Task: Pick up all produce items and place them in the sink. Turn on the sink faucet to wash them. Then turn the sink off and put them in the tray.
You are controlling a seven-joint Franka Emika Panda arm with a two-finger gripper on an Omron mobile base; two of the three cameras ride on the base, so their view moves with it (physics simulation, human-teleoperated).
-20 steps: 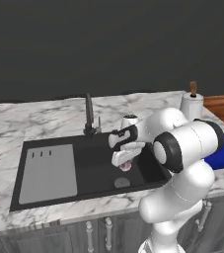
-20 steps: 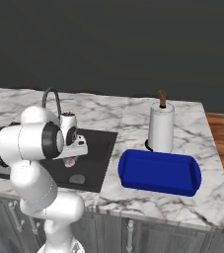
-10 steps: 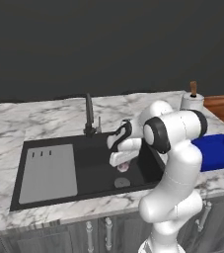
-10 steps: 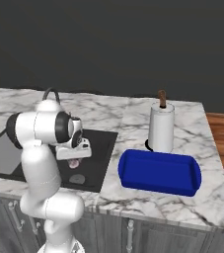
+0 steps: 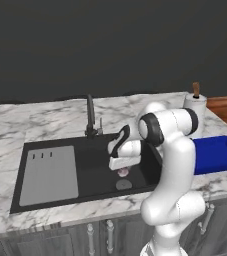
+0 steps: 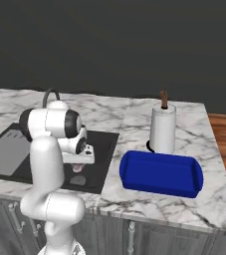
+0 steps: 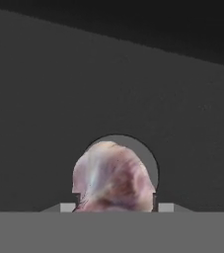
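Observation:
The produce item (image 7: 112, 180), a small pinkish-purple bulb, sits between my fingertips (image 7: 66, 206) with the round grey drain (image 7: 150, 163) behind it. My gripper (image 5: 122, 170) is shut on the bulb (image 5: 123, 173) and hangs low inside the black sink (image 5: 92, 175), just above the drain (image 5: 123, 184). From the right side the bulb (image 6: 77, 168) shows under the hand, over the sink (image 6: 102, 149). The dark gooseneck faucet (image 5: 90, 115) stands behind the basin, left of the hand. The blue tray (image 5: 217, 152) lies on the counter to the right of the sink.
A grey drainboard panel (image 5: 50, 172) covers the sink's left part. A white paper-towel roll (image 6: 163, 129) on a brown post stands behind the tray (image 6: 162, 173). My upper arm rises between the sink and the tray.
My elbow has swung up and back toward the sink, uncovering the blue tray. The hand has stayed over the drain with the bulb in it.

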